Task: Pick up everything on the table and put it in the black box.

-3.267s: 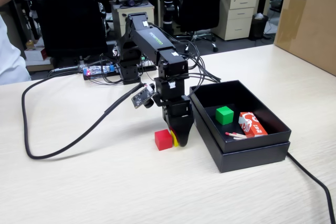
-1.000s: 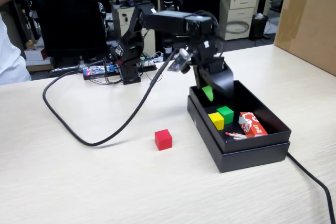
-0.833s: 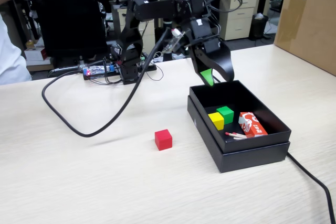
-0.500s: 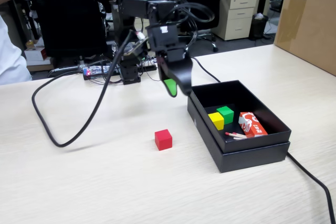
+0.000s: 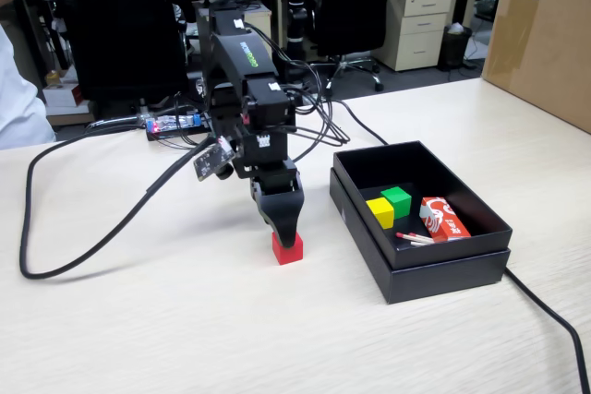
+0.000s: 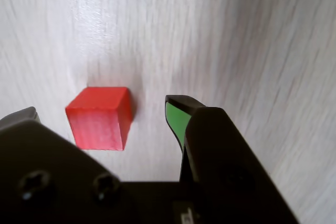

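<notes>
We see the pincer (image 6: 102,109) spread wide, its jaws standing on either side of the red cube (image 6: 100,118) without closing on it: in the wrist view the green-padded jaw sits just to the right of the red cube with a strip of bare table (image 6: 236,35) between them, and the other jaw shows only as a grey tip at the left edge, clear of the cube's left face. We cannot see any contact between either jaw and the cube, so the pincer holds nothing. In the fixed view the pincer (image 5: 281,224) points straight down onto the red cube (image 5: 287,248), its tips hiding the cube's top rear part, and the cube rests flat on the table (image 5: 185,320). To the right of the red cube in that view, near but apart from it, stands the black box (image 5: 443,265), nested in its wider lid. Inside the box we find the yellow cube (image 5: 379,212) and the green cube (image 5: 397,201) close together near the side facing the red cube, with a red-and-white packet (image 5: 444,219) farther from it and thin red-tipped sticks (image 5: 416,238) lying in front of the packet. A thick black cable (image 5: 83,232) loops across the table left of the red cube, well apart from it, and a brown carton (image 5: 545,34) stands beyond the box.
</notes>
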